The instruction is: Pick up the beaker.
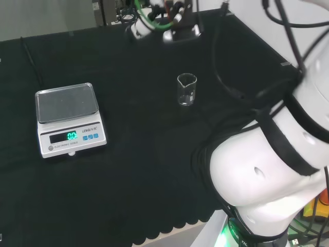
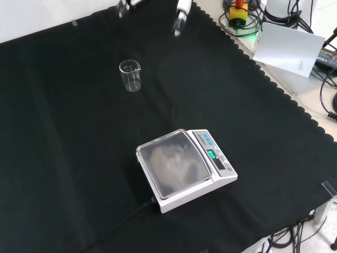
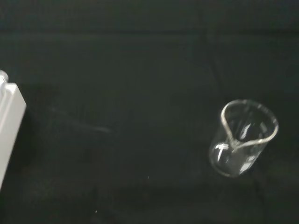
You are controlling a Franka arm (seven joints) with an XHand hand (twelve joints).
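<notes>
A small clear glass beaker [image 1: 186,89] stands upright and looks empty on the black cloth, right of centre in the head view. The front view shows the beaker [image 2: 130,75] at the upper left. The hand [image 2: 181,16] comes in at the top edge of that view, well above and behind the beaker. Two of its fingers show there, spread wide apart and fairly straight, touching nothing. The wrist view has the beaker [image 3: 243,137] close, spout toward the camera, with nothing around it.
A white digital scale [image 1: 69,119] with a steel pan stands at the left in the head view and nearer the camera in the front view [image 2: 184,167]. Its corner [image 3: 9,126] shows in the wrist view. Cables and gear lie beyond the cloth's far edge [image 1: 164,23].
</notes>
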